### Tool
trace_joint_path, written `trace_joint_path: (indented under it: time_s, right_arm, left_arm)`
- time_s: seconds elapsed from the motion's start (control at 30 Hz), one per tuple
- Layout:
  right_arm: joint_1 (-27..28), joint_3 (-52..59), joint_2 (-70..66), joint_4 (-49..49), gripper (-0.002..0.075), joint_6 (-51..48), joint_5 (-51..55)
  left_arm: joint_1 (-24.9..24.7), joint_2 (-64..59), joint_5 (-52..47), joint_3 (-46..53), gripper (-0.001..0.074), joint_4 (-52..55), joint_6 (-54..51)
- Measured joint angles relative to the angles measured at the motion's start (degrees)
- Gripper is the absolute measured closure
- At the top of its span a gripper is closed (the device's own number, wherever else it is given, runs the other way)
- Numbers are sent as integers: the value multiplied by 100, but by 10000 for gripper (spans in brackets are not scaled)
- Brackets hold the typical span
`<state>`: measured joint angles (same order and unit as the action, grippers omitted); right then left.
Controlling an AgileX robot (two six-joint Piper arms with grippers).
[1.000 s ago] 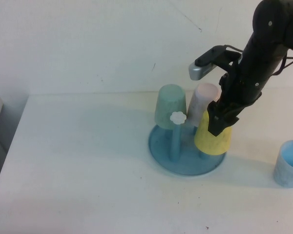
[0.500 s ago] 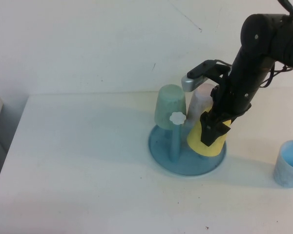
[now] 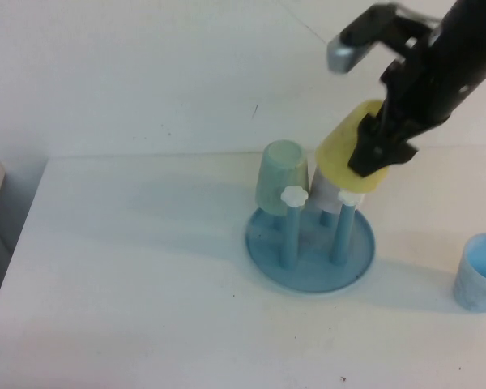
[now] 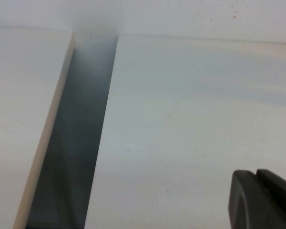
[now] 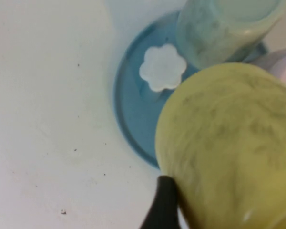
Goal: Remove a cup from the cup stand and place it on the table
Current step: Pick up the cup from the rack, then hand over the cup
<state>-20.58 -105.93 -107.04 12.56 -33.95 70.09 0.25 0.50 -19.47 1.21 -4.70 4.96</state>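
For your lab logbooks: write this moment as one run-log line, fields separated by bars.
right end effector: holding yellow cup, lifted above peg | cup stand: green cup on it | left end effector: parked over table

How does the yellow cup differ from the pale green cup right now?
The yellow cup is lifted clear of its peg and tilted, held in the right gripper; the pale green cup sits upside down on the cup stand, untouched. The yellow one hangs higher, above a bare white-knobbed peg. Both are tapered, handleless tumblers. The left gripper is parked over the table.
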Motion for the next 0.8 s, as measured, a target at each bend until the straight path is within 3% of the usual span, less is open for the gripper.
trace_joint_path:
  time_s: [0.17, 0.33, 0.43, 0.57, 0.67, 0.8]
  right_arm:
    - [320, 318, 1191, 208, 127, -42, 52]
    - [994, 1842, 2212, 1237, 127, -566, -44]
    - [1580, 3269, 2911, 2463, 127, -1300, -502]
    - [2312, 5503, 3622, 5049, 127, -2388, -1022]
    - [2417, 6758, 3753, 6814, 127, -2982, -1175]
    - [2417, 7795, 3569, 8016, 127, -3123, -1475]
  left_arm:
    - [0, 0, 0, 0, 738, 0, 0]
    - [0, 0, 0, 0, 738, 0, 0]
    - [0, 0, 0, 0, 738, 0, 0]
    - [0, 0, 0, 0, 738, 0, 0]
    - [0, 0, 0, 0, 738, 0, 0]
    - [0, 0, 0, 0, 738, 0, 0]
